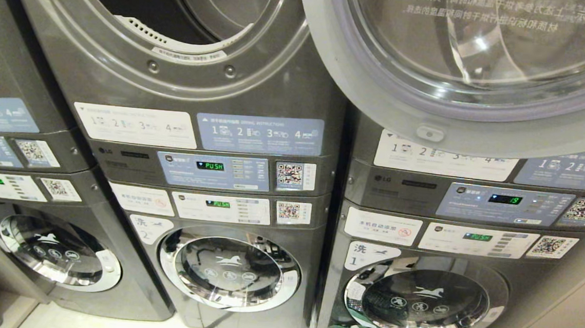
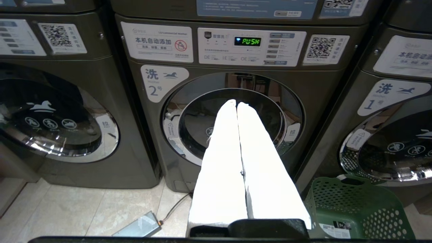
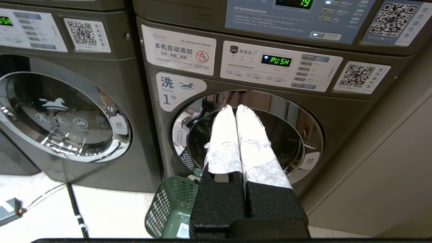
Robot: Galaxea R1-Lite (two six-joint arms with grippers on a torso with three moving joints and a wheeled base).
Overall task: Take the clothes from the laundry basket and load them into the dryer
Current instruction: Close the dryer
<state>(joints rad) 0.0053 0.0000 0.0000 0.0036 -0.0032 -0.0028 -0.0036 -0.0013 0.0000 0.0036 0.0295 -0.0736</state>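
Standing open, dryer drum [image 1: 180, 7], green laundry basket [image 2: 357, 209] on floor

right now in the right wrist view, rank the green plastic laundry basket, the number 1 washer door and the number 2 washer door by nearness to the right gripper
1. Green perforated plastic laundry basket, on the floor just beside the shut right gripper.
2. Round chrome-rimmed number 1 washer door, straight ahead.
3. Round number 2 washer door, on the neighbouring machine, off to the side.

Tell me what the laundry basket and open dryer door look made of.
Laundry basket: likely moulded plastic, matte green, walls perforated with rows of small holes. Open dryer door: seemingly clear plastic or glass window, see-through with glare, in a smooth pale grey rim, probably plastic.
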